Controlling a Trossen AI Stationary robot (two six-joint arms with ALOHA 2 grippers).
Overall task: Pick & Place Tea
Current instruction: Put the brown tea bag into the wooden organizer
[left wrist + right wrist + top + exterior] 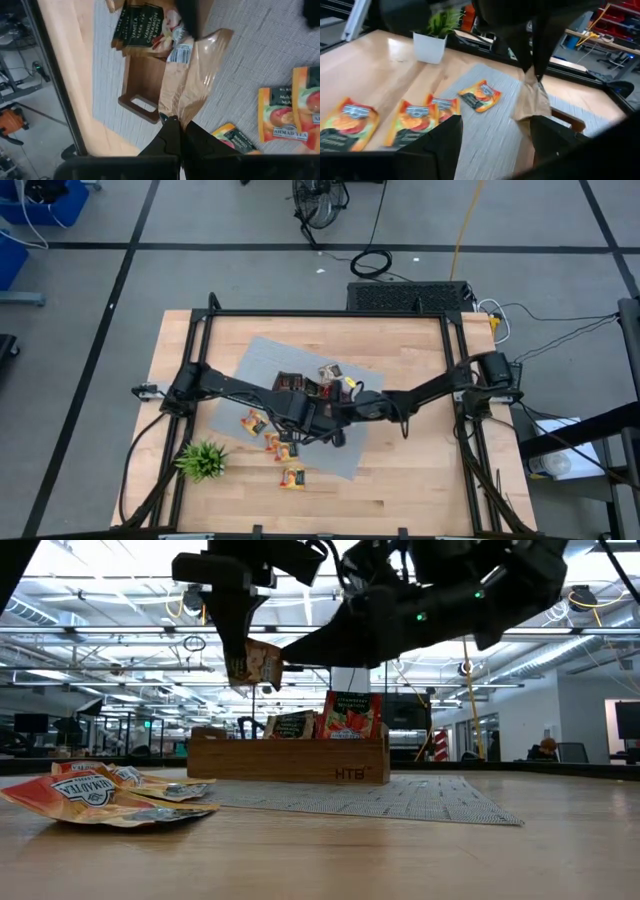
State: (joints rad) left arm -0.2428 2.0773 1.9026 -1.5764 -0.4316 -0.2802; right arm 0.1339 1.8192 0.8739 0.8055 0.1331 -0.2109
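Your left end effector (176, 131) pinches a tan tea sachet (192, 75) by one edge, so it hangs free above the grey mat (258, 370) beside the wooden tray (288, 760), ready to pass to your right end effector. Your right end effector (492, 135) stands spread just beside it, holding nothing. Other sachets (280, 448) lie loose on mat and worktop (420, 470).

The floor (200, 270) around the worktop (420, 480) is grey, crossed by dark tape lines. A coiled black cable (372, 263) lies on it beside a yellow cord (466, 220), and blue bins (30, 210) sit in one corner. Looking level across the room, I see a high open ceiling with white trusses (120, 600) and bright strip lights (560, 665). Desks with dark monitors (627, 722) line the far side, and a person (545, 750) sits there.
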